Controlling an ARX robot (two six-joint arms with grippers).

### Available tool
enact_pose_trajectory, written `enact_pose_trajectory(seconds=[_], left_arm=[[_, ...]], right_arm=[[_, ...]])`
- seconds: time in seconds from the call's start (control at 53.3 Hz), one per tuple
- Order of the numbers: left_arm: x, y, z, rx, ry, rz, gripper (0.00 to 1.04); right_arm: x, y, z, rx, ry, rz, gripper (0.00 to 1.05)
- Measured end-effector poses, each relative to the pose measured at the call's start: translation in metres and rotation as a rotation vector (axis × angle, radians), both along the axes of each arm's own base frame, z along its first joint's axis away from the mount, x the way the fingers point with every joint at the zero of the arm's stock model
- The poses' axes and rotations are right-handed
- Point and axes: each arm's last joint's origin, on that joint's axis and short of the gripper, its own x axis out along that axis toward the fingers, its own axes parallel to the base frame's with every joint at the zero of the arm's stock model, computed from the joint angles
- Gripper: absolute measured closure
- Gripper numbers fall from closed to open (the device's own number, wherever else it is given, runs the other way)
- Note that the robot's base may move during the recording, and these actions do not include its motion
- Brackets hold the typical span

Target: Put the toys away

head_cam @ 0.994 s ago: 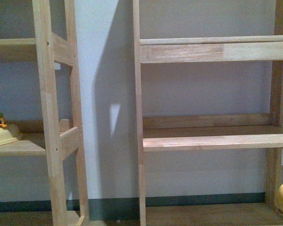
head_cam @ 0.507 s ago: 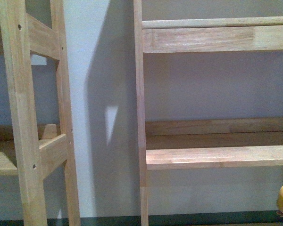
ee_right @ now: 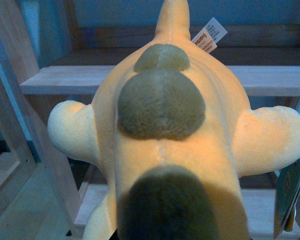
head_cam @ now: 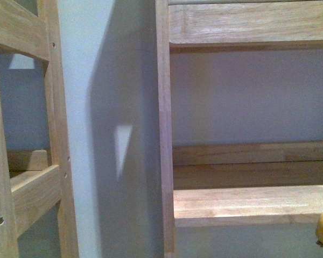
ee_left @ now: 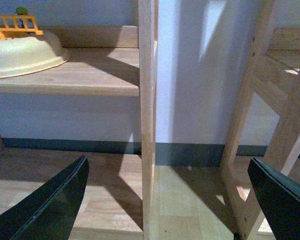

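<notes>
Filling the right wrist view, the plush toy hangs before the shelf — the right gripper is hidden, so its grip can't be told. The shelving has loomed closer in the front view — placement nears. The left gripper gapes wide, empty.

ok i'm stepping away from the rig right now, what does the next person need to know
Left gripper: open, nothing between its fingers.
Right gripper: its fingers are hidden, but the plush toy fills its wrist view clear of any surface, so it looks held.
Done: the toy is picked up and is in front of the shelves.
Left: probably set it on the wooden shelf ahead, then release.
</notes>
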Motion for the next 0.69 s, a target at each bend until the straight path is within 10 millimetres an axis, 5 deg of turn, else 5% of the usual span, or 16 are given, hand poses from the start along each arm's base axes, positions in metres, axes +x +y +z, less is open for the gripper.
enact_pose_trajectory(seconds=[0.375,0.694], left_arm=[[0.000,0.000,0.000,0.000,0.000,0.000,0.06],[0.000,0.000,0.000,0.000,0.000,0.000,0.06]], right_arm=[[0.005,-0.002,0.001,0.152,0.052,-0.171,0.98],[0.006,0.006,0.112,0.112,-0.159,-0.175,0.98]])
